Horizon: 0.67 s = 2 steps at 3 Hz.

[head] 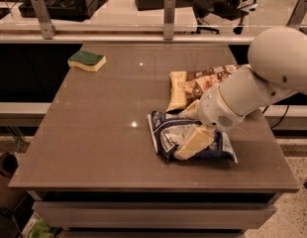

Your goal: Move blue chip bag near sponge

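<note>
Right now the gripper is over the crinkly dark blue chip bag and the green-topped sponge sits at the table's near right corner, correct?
No: the camera view shows the sponge at the far left corner of the table. The gripper is over the blue chip bag.

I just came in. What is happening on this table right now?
A one-arm robot reaches in from the right. Its gripper is low over the blue chip bag, which lies flat on the front right part of the table. The sponge sits far off at the back left corner, so the bag is not yet near it. A yellow-and-brown snack bag lies just behind the blue one.
</note>
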### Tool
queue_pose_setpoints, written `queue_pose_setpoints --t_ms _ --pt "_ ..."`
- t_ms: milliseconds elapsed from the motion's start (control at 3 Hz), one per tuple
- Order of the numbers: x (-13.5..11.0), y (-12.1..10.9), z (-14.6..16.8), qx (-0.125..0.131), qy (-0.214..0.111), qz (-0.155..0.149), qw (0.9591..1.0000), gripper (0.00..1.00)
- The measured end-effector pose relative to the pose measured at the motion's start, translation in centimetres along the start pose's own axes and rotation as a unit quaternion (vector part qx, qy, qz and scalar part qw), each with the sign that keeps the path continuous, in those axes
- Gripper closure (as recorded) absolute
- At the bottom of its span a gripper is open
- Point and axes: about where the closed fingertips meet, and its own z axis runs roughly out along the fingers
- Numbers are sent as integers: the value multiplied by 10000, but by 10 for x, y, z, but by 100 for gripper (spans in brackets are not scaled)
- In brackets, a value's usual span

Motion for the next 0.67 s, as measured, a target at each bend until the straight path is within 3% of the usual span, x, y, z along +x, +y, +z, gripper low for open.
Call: queue_pose_setpoints --t_ms 667 --pt "-3 2 0 -1 -5 -25 10000 86"
